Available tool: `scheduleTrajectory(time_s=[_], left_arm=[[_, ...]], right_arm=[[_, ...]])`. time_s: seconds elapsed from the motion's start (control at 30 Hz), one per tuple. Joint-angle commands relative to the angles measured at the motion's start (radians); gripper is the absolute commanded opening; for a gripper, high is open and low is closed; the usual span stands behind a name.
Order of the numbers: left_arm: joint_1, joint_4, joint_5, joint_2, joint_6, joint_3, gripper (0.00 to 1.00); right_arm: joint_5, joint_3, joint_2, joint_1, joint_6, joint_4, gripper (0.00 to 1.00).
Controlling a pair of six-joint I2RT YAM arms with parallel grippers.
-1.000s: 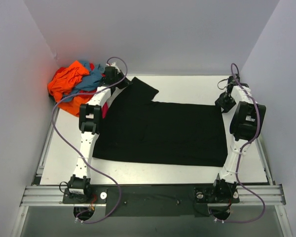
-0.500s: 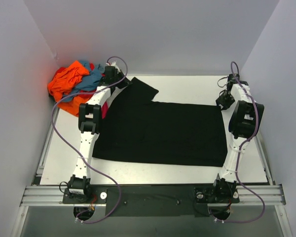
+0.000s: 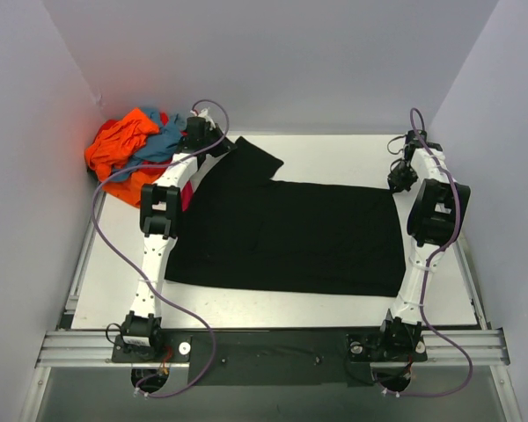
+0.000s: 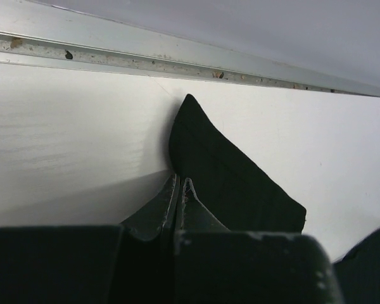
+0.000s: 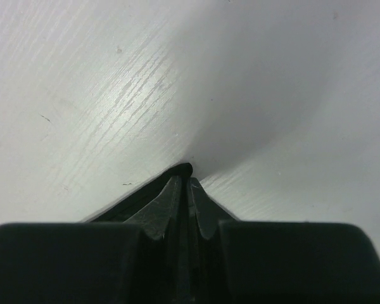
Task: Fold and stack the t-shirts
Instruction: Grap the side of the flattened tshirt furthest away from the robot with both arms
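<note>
A large black t-shirt [image 3: 290,233] lies spread flat across the table, its print not showing. My left gripper [image 3: 218,148] is at its far-left sleeve. In the left wrist view it [image 4: 180,180] is shut, with the black sleeve [image 4: 234,183] meeting its tips. My right gripper [image 3: 396,182] is at the shirt's far-right corner. In the right wrist view it [image 5: 185,177] is shut on a small fold of black cloth [image 5: 182,169]. The other t-shirts sit in a heap at the far left: orange [image 3: 114,145], teal-blue [image 3: 163,141] and a strip of magenta [image 3: 187,198].
White walls close in the table on the left, far and right sides. A metal rail [image 4: 114,54] runs along the far edge just beyond the sleeve. The arm bases stand on the near frame [image 3: 264,347].
My right gripper has closed on the shirt's far-right corner and shifted slightly toward the far wall. The left arm and the shirt have stayed put.
</note>
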State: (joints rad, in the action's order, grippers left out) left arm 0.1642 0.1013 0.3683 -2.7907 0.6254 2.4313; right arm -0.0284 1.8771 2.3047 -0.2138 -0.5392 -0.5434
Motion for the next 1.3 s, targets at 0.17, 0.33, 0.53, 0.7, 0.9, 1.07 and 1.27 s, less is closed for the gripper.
scheduleTrajectory(time_s=[0.17,0.33,0.53,0.7,0.9,1.07,1.27], left_arm=[[0.000,-0.061,0.034,0.151,-0.069,-0.028,0.00],[0.009,-0.069,0.038,0.212,-0.079,-0.073,0.00],[0.020,-0.065,0.034,0.310,-0.105,-0.162,0.00],[0.032,-0.086,-0.011,0.456,-0.173,-0.360,0.00],[0.046,-0.181,-0.051,0.657,-0.214,-0.601,0.00],[0.049,-0.254,-0.071,0.786,-0.217,-0.771,0.00],[0.067,-0.293,-0.130,0.945,-0.256,-0.949,0.00]], right_arm=[[-0.031,0.008,-0.071,0.022,0.036,-0.059,0.00],[-0.002,-0.022,-0.108,0.027,0.038,-0.061,0.00],[-0.001,-0.078,-0.172,0.025,0.035,-0.066,0.00],[-0.002,-0.145,-0.240,0.019,0.027,-0.064,0.00],[0.019,-0.219,-0.320,0.011,0.018,-0.066,0.00],[0.019,-0.282,-0.399,-0.002,-0.002,-0.066,0.00],[0.009,-0.351,-0.476,-0.022,-0.033,-0.064,0.00]])
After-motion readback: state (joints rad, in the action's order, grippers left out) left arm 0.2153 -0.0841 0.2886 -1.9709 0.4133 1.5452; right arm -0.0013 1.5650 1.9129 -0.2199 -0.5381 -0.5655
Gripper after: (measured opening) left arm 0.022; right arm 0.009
